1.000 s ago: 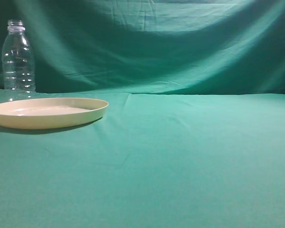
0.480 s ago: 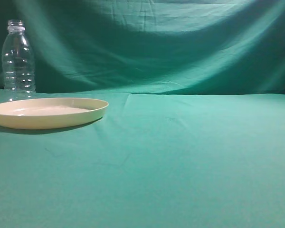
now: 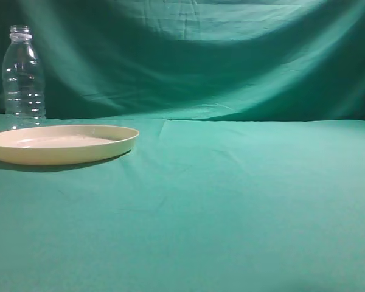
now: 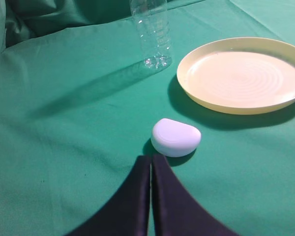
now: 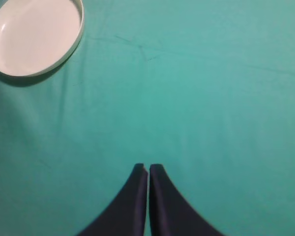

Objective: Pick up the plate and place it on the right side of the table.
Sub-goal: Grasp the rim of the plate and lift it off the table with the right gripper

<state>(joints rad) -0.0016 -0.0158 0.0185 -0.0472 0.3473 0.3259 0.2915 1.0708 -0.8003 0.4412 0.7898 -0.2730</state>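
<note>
a wide, shallow cream-yellow plate (image 3: 62, 143) sits flat on the far left of a bench (image 3: 243, 201) draped in teal-green cloth, the same cloth hanging as a backdrop behind it. a clear plastic bottle (image 3: 24, 76) stands upright just behind the plate's left end, apart from it. the right half of the bench shows only cloth with faint creases. neither arm appears in the exterior view. in the left wrist view, the left claw (image 4: 151, 162) hangs above the cloth with its two dark fingers pressed together and nothing between them; just past its tips lies a small white rounded object (image 4: 176, 137), and beyond that the plate (image 4: 242, 73), with the bottle (image 4: 151, 32) to the plate's left. in the right wrist view, the right claw (image 5: 147, 169) also has its fingers together and empty, over bare cloth, with the plate (image 5: 35, 35) well away at the upper left corner. judging from this, the task is at its very start: the plate is untouched and no grasp has begun. the next move likely calls for a claw to spread its fingers, travel to the plate's low rim and pinch it from the edge, taking care to avoid the bottle and the white object nearby.
</note>
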